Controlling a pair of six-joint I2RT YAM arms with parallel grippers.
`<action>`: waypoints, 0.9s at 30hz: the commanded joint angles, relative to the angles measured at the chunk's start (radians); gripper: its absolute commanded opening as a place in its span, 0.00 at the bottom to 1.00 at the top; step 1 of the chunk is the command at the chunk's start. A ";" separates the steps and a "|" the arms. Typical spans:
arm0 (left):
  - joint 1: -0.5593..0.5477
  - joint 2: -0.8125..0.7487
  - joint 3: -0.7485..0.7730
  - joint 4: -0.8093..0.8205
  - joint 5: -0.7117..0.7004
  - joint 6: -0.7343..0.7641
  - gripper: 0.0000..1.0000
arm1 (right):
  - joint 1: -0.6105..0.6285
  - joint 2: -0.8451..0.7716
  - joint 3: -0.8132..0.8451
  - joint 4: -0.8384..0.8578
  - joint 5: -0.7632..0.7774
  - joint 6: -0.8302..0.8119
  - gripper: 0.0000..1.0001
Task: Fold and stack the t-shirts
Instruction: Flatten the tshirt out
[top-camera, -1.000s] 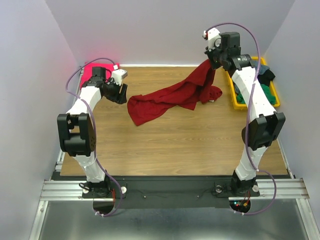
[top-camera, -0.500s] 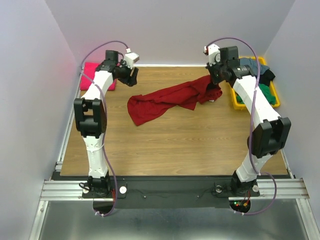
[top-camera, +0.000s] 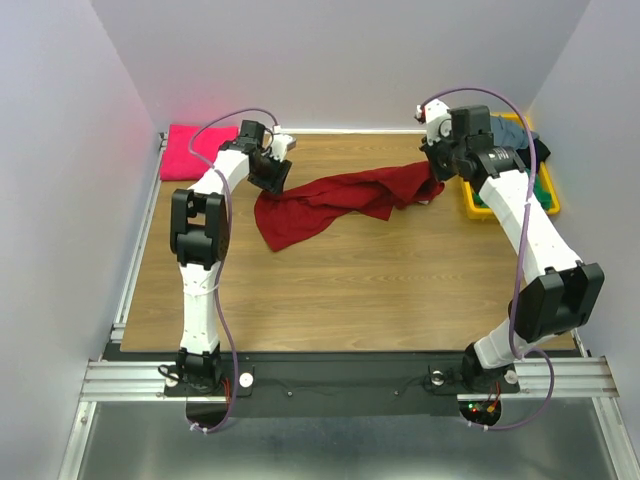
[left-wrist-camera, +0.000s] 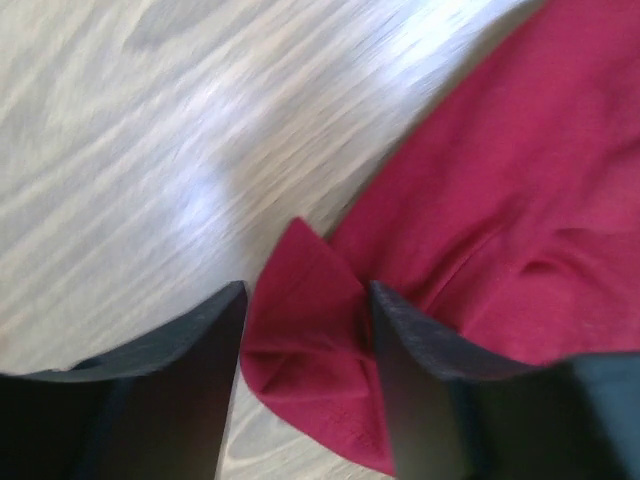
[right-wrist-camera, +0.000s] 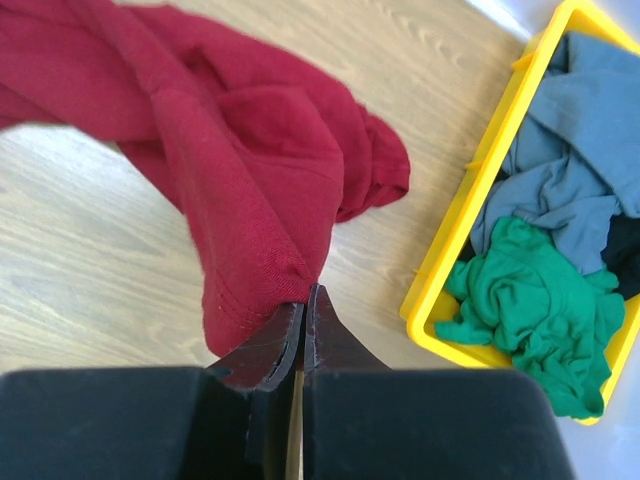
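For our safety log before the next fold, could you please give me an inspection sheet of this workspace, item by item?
Surface: wooden table, no spill seen.
Job's things: crimson t-shirt crumpled, stretched across the far half; hot-pink t-shirt lying flat at the far left corner; green t-shirt, grey t-shirt and black garment heaped in the yellow bin at far right.
Clutter: nothing seen.
Grippers: left pincer open, straddling a corner of the crimson t-shirt; right pincer shut on its other end.
Cables: purple cables loop above both arms, free of the cloth.
Surroundings: plain walls on three sides; metal rail at the near edge.
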 joint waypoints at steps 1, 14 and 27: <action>0.013 -0.044 -0.054 -0.015 -0.096 -0.021 0.58 | 0.002 -0.034 -0.014 0.020 0.025 -0.019 0.01; 0.068 -0.246 -0.181 0.013 0.008 -0.044 0.00 | 0.004 -0.028 0.012 0.009 0.007 -0.011 0.01; 0.162 -0.239 0.346 0.148 0.076 -0.212 0.00 | -0.073 0.367 0.710 0.136 0.205 -0.015 0.01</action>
